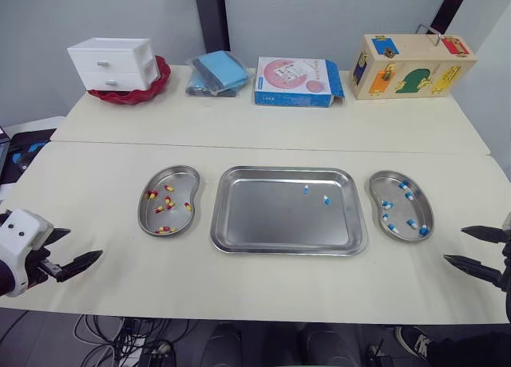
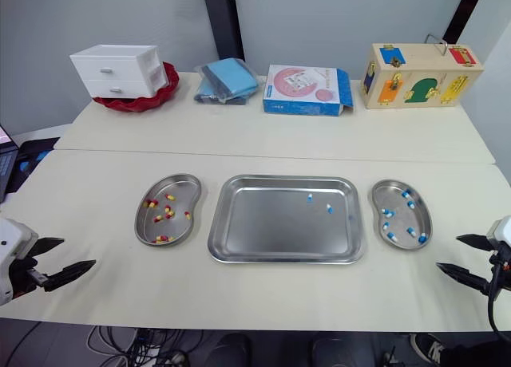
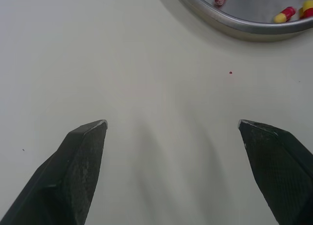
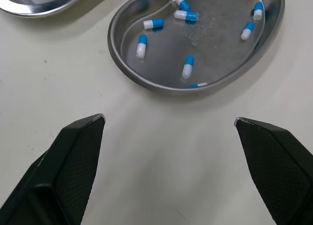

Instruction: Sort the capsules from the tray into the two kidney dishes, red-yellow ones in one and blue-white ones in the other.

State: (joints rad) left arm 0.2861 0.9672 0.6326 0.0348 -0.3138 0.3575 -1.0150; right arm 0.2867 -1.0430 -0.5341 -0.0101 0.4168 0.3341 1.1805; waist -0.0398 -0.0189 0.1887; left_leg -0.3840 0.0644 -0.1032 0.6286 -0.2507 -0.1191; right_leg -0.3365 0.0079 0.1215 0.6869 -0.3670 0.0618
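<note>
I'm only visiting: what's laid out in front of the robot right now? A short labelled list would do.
Tray: centre of the table
Left in tray: two blue-white capsules
Left kidney dish: several red-yellow capsules, no blue ones
Right kidney dish: several sorted blue-white ones, no red ones
Left jaws: open, empty, over bare table near the left kidney dish
Right jaws: open, empty, near the right kidney dish
Far side: white drawers, blue box, wooden box
</note>
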